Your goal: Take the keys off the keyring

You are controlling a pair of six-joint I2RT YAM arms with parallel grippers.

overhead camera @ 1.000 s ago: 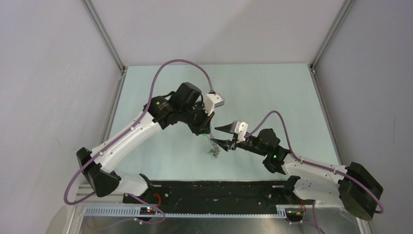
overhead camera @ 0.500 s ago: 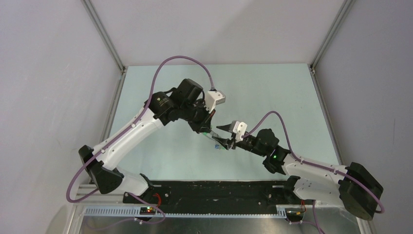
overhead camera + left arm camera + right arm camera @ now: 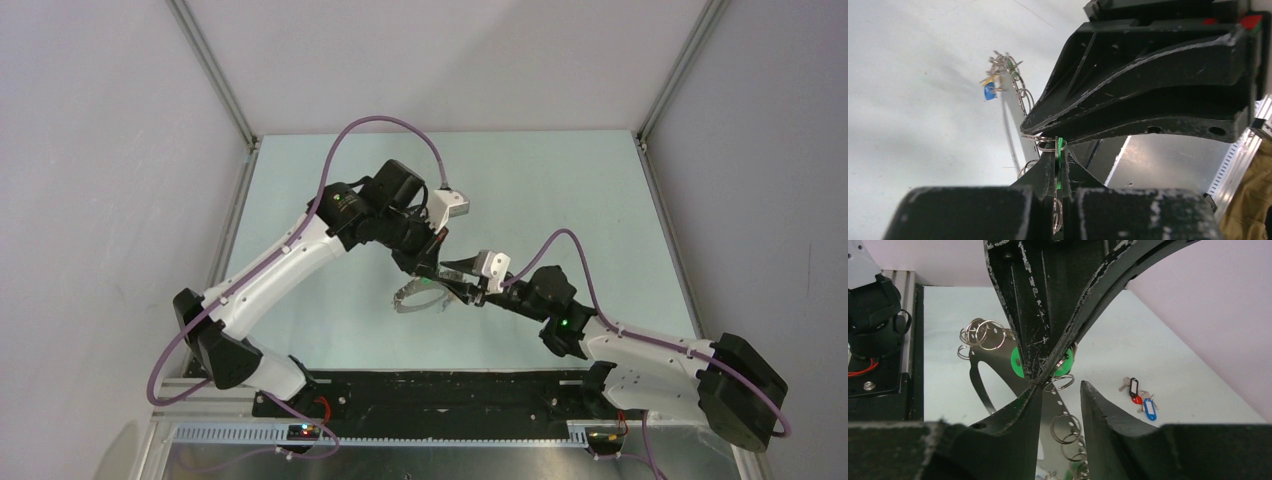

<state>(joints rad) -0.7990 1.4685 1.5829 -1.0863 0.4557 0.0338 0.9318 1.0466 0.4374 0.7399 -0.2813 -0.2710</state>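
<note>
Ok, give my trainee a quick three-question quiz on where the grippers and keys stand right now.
1. True or false: the left gripper has its jaws shut on a green disc hanging at the keyring.
2. In the right wrist view, which head colours show on the loose keys lying on the table? A: black, red, blue. B: yellow and white. C: all orange.
3. Fill in: the right gripper has its jaws ____, with small rings of the keyring between them.

Key: 1 true; 2 A; 3 open.
</note>
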